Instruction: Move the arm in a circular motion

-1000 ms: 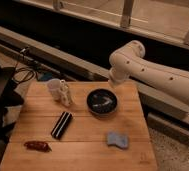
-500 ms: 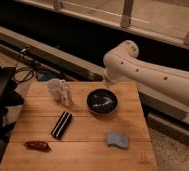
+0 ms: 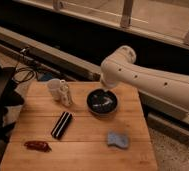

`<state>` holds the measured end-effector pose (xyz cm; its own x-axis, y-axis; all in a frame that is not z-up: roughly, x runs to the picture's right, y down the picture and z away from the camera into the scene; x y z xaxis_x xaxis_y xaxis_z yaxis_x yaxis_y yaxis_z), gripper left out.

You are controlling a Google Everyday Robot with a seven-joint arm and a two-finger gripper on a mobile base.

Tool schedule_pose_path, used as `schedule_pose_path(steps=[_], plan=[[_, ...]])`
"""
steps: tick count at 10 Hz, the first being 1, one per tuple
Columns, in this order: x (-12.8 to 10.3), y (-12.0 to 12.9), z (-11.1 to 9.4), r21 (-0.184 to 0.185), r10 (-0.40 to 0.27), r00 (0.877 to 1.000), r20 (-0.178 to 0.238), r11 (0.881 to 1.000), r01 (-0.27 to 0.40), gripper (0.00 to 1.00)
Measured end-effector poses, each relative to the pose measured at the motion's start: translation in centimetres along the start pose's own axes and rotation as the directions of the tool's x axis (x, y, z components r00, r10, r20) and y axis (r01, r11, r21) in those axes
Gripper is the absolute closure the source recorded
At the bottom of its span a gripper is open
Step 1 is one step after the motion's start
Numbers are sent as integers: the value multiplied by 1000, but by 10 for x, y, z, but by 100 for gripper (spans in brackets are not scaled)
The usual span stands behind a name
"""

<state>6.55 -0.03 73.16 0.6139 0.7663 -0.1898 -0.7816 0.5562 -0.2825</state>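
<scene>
Here, dim room: arm (image 3: pixel 158 85) over wooden table (image 3: pixel 88 145); tool (image 3: pixel 108 90) seemingly above bowl (image 3: pixel 94 101), state unclear.

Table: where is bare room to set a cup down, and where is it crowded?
Bare: front centre of the table, between red object and blue sponge. Crowded: the back, with mug, bowl, and the arm, its gripper over the bowl.

No text, label, brand or number can be read anywhere — not on the arm (image 3: pixel 153 82) reaching in from the right of the frame, nor on the dark can (image 3: pixel 61 124) lying left of centre on the wooden table (image 3: pixel 88 147). The gripper (image 3: pixel 107 90) hangs mid-frame at the far rim of the black bowl (image 3: pixel 92 107) — also unmarked.
</scene>
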Motion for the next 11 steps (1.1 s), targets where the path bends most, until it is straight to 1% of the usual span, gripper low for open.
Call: schedule_pose_path(steps=[1,3,5,6,7,8,9,10,11], plan=[[3,0,-1,2,-8,1000,-2,1000,8,96],[-1,3,1,-4,-27,999,24,1000,27,96],[-17,23,4,-31,-59,996,69,998,62,96],[-28,37,6,-51,-80,993,91,995,85,96],[-35,49,8,-73,-94,990,106,992,102,96],[-44,73,13,-120,-130,984,123,982,145,96],[-43,89,16,-156,-154,980,125,973,173,96],[-40,97,17,-176,-164,979,120,967,184,96],[-29,112,21,-226,-185,979,90,953,201,96]])
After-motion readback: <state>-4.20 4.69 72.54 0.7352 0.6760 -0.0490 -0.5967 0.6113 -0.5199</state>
